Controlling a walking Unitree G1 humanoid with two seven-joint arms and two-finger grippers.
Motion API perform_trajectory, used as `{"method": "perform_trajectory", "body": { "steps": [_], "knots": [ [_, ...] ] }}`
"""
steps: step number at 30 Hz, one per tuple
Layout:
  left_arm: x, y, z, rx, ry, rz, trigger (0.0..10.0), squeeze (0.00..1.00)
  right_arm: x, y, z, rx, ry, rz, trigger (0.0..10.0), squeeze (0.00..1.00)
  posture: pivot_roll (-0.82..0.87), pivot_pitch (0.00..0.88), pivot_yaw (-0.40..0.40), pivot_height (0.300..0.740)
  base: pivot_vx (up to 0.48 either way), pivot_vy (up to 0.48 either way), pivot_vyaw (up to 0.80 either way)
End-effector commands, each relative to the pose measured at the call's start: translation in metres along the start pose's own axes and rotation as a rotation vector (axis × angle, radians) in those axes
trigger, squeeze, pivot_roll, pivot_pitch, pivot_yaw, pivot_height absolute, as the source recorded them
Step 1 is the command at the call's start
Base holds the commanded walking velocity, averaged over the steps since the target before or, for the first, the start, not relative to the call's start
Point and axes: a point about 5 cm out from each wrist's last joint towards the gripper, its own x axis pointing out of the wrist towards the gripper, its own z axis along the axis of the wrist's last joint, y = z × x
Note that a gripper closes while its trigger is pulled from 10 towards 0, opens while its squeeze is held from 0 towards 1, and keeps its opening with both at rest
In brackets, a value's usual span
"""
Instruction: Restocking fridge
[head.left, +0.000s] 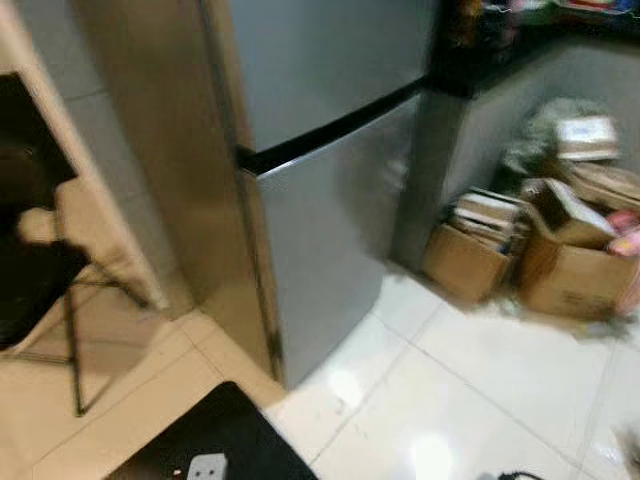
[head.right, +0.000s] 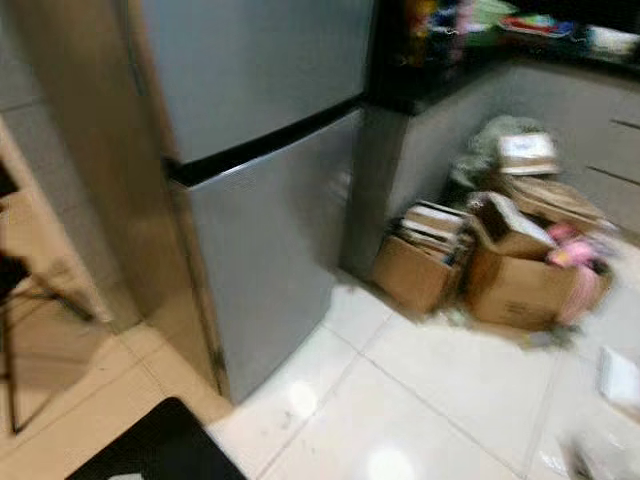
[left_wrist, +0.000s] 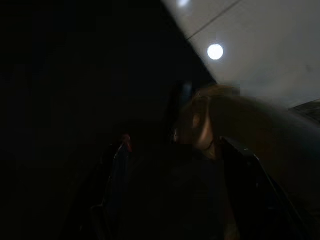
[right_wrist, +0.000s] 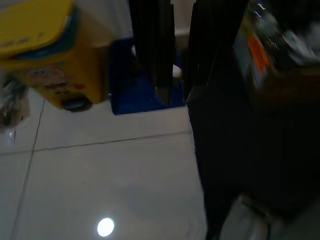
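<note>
The fridge (head.left: 320, 170) stands ahead on the pale tiled floor (head.left: 480, 400), its 2 grey doors closed, a dark seam between them. To its right, under a dark worktop (head.right: 430, 85), sit cardboard boxes (head.right: 500, 270) stuffed with papers. A black chair (head.left: 40, 290) stands at the left. The right gripper (right_wrist: 175, 90) hangs over tiles near a yellow bin (right_wrist: 45, 55); its fingers look slightly apart, perhaps. The left gripper (left_wrist: 170, 165) is too dark to judge.

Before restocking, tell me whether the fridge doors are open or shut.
Shut: both fridge doors sit flush, with only a dark seam between them.
</note>
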Motion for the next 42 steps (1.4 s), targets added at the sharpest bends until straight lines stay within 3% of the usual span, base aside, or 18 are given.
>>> {"method": "perform_trajectory", "body": {
  "steps": [1,42],
  "knots": [
    [0.0009,-0.0013,0.0014,0.012,0.005,-0.006,10.0,0.0,0.0005,0.0023,0.0007,0.001,-0.005,0.002,10.0,0.0,-0.08,0.0,-0.051,0.74,0.0,0.0,0.8],
    [0.001,-0.002,0.0011,0.017,0.006,-0.008,10.0,0.0,-0.0004,0.0004,-0.0035,0.003,0.004,-0.002,10.0,0.0,-0.09,0.0,-0.055,0.74,0.0,0.0,0.8]
  ]
}}
